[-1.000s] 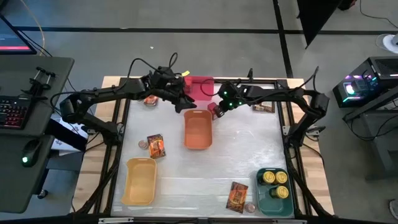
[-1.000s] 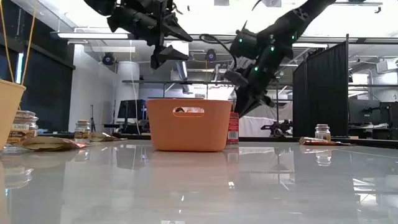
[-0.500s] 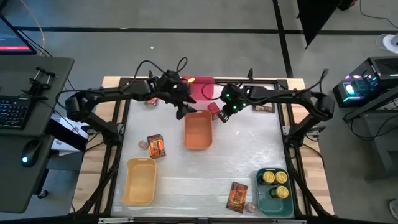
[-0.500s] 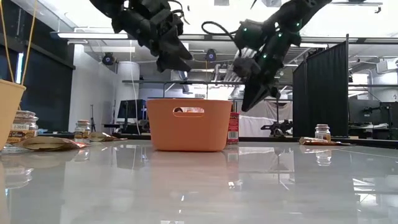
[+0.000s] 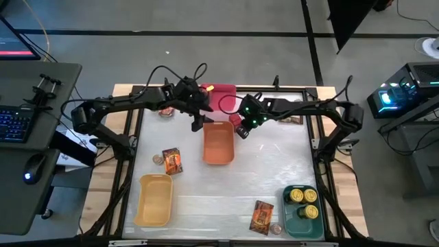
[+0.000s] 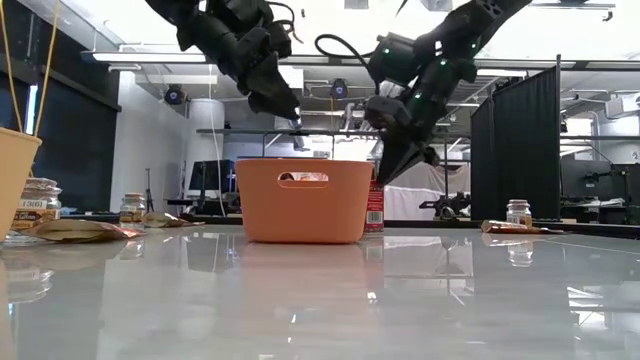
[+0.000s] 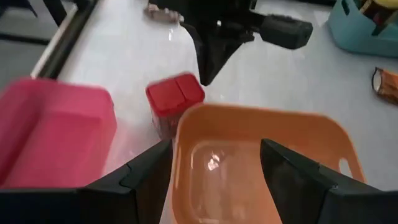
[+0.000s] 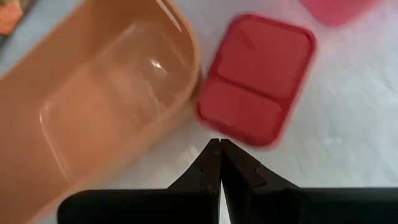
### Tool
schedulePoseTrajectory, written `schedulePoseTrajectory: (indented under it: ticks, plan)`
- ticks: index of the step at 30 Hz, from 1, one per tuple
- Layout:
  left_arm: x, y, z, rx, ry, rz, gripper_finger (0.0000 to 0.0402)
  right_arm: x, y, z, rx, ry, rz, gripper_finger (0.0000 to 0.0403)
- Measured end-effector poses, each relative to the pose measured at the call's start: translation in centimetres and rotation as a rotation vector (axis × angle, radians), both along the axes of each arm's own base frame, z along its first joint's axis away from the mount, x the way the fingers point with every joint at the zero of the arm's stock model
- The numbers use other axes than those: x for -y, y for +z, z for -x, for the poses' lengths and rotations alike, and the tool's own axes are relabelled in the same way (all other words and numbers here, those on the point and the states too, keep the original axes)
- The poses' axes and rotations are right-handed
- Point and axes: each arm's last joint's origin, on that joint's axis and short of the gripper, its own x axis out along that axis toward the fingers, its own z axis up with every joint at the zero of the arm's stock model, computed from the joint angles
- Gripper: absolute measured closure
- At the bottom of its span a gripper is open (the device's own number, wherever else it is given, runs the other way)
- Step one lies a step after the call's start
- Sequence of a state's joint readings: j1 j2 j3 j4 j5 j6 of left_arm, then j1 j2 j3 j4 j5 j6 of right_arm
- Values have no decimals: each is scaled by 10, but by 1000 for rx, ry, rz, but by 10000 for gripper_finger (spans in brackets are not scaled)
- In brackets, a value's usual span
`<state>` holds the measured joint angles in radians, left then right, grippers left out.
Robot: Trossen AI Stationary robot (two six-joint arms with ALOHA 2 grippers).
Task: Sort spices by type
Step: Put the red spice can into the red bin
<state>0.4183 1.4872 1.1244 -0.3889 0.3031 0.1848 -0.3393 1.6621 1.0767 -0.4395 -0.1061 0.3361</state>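
Box (image 8: pixel 256 79) is the thing here: a small red one, lid up, standing on the table (image 5: pixel 274 171) hard against the far right corner of the orange bin (image 5: pixel 218 143). From overhead it sits in the pocket between that bin and the pink bin (image 5: pixel 221 98) behind it. It looks upright, its long axis vertical, so only the hinged lid faces the arms; the lid is a rounded rectangle split by a seam into two halves.

The right gripper (image 8: pixel 220 163) hangs just above and beside the box, fingers pressed together, holding nothing. In its own camera the shut tips point at the bare table next to the lid's edge, not across it. The left gripper (image 5: pixel 197 121) hovers over the orange bin's far left corner, fingers spread with nothing between them; its camera shows the box beyond the bin's rim, with the right arm's dark tip over it.

Of the two, the right is the nearer, I'd say, nearly on top of the box. To take it, those fingers would have to part and straddle the lid, and the bin wall tight on one side leaves little room there.
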Motion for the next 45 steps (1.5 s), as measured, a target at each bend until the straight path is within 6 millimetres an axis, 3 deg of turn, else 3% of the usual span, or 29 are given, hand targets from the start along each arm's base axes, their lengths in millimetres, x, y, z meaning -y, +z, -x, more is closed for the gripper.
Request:
schedulePoseTrajectory:
  ticks: [8, 18, 31, 35, 38, 45]
  plan:
    - [2, -4, 4, -58, 28, 57, 174, 3, -7, -8, 33, 2, 11, 403]
    - [0, -4, 3, -62, 31, -14, 174, 12, -6, -12, 73, -22, 92, 403]
    - [-4, 7, -5, 77, 61, -53, 174, 17, 8, -19, 231, 40, 121, 403]
    - [-9, 7, -11, 125, 245, 12, 174, 11, 39, -3, 271, 32, 166, 403]
    - [-22, 2, -21, 156, 417, 203, 174, 10, 68, 21, 265, -40, 244, 403]
    - [-46, 5, -77, 20, 551, 362, 174, 5, 122, 86, 264, -281, 364, 403]
